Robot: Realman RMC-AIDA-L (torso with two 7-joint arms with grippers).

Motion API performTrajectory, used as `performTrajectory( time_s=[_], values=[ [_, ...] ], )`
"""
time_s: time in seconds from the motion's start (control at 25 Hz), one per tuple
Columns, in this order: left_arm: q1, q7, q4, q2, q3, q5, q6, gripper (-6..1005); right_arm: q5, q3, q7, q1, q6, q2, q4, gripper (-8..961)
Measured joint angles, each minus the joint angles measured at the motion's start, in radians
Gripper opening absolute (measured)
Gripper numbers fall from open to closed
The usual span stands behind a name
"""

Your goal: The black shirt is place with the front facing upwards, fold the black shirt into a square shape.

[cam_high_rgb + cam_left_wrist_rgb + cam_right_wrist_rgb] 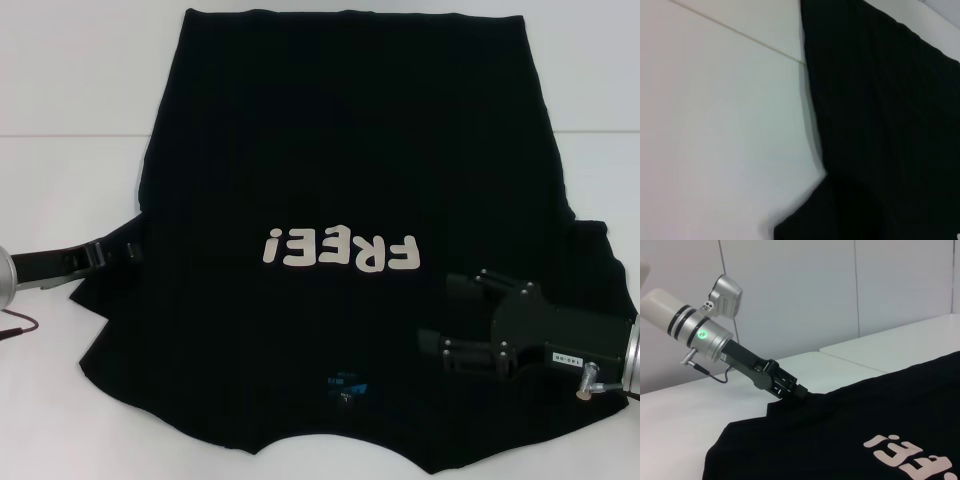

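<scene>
You have the shirt (340, 200) spread flat on the white table (60, 100), front up, its "FREE!" lettering (340, 250) lying between your two claws and the blue neck label (345, 385) nearer the robot than either. Your left claw (135, 252) sits at the shirt's left sleeve edge, its tip on the cloth; you cannot tell whether it is clamped. Your right claw (438, 315) hovers over the right side, jaws apart.
</scene>
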Motion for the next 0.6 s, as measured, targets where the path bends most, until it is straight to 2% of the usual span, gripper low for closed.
performTrajectory(
  time_s=[0.24, 0.6],
  values=[
    [0.005, 0.001, 0.011, 0.0, -0.003, -0.004, 0.001, 579, 0.0, 0.0, 0.001, -0.004, 0.0, -0.001, -0.001, 919],
    [0.006, 0.003, 0.011, 0.0, 0.0, -0.006, 0.003, 190, 0.0, 0.0, 0.001, -0.004, 0.0, -0.001, -0.002, 918]
  ],
)
